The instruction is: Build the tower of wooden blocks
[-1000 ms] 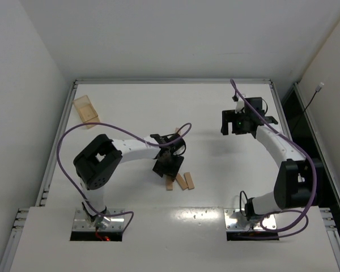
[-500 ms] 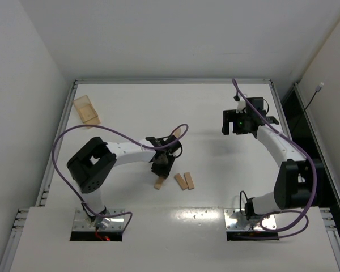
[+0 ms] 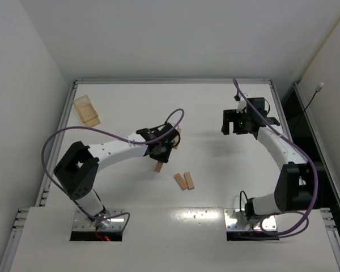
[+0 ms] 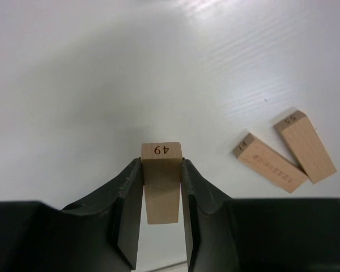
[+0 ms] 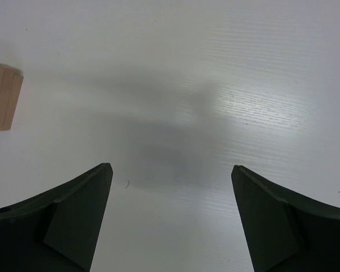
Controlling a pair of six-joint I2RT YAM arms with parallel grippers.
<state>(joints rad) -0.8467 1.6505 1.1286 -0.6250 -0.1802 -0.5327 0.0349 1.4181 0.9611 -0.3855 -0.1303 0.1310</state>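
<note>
My left gripper (image 3: 160,157) is shut on a light-tan wood block (image 3: 158,167) and holds it above the table near the middle. In the left wrist view the block (image 4: 161,181), marked 49 on its end, sits between the two fingers (image 4: 130,192). Two more wood blocks (image 3: 185,181) lie side by side on the table to its right; they also show in the left wrist view (image 4: 270,163). A small tan stack, the tower (image 3: 176,135), stands just beyond my left gripper, partly hidden by the cable, and shows at the left edge of the right wrist view (image 5: 3,96). My right gripper (image 3: 246,122) is open and empty.
A translucent amber box (image 3: 86,110) sits at the far left of the table. A purple cable (image 3: 173,116) arches over the left wrist. Raised rails run along the table's edges (image 3: 170,81).
My left gripper has carried the block up off the table and away from the two lying blocks, toward the back of the table. The right arm has not moved.
</note>
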